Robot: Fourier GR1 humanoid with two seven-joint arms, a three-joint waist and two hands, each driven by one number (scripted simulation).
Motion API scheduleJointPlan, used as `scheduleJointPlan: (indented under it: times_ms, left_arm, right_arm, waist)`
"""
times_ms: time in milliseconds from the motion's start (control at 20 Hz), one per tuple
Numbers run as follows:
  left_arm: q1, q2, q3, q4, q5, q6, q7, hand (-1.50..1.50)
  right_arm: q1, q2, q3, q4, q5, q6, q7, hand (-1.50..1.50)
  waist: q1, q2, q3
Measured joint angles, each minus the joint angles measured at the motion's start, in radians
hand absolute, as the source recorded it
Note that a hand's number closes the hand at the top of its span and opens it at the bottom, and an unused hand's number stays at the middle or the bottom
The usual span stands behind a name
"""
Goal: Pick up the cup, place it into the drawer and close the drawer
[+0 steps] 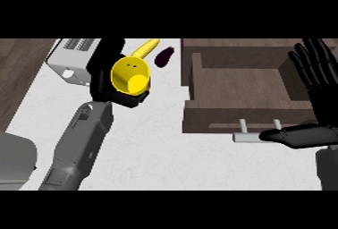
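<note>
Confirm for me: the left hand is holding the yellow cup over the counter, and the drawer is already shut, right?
Not quite. The left hand does hold the yellow cup over the counter, but the head view shows the drawer pulled open, with nothing visible inside it.

Open drawer (241, 87) lies bare inside (right robot hand (315, 89) stands over its right wall).

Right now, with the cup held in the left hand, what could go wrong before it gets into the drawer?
1. The cup must cross the drawer wall; carried low, it might hit it.
2. The right hand rests open over the drawer's right side and may block the left hand.
3. A banana lies close behind the cup and could be knocked.
</note>
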State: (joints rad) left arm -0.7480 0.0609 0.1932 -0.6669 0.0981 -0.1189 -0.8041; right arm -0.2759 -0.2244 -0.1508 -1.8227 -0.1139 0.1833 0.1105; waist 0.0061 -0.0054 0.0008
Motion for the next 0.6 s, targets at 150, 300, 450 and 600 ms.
scheduleJointPlan:
  times_ms: [150, 300, 450, 600]
  left_arm:
    - [-0.067, -0.029, -0.028, -0.083, 0.004, 0.055, 0.124, 1.5]
    - [-0.132, -0.045, -0.07, -0.147, 0.011, 0.125, 0.24, 1.5]
    - [-0.208, -0.053, -0.115, -0.16, 0.019, 0.199, 0.321, 1.5]
    - [-0.304, -0.057, -0.168, -0.123, 0.041, 0.29, 0.383, 1.5]
  right_arm:
    - [0.003, -0.003, -0.006, -0.01, -0.008, 0.003, 0.006, -1.5]
    - [0.018, -0.003, -0.017, -0.011, -0.016, 0.007, -0.005, -1.5]
    - [0.015, -0.003, -0.021, 0.006, -0.012, 0.01, -0.026, -1.5]
    - [0.025, 0.005, -0.01, -0.003, -0.002, 0.008, -0.032, -1.5]
  waist:
    - [-0.001, -0.001, 0.0]
    - [-0.004, -0.001, 0.0]
    - [-0.012, 0.002, 0.0]
    - [-0.025, 0.005, 0.0]
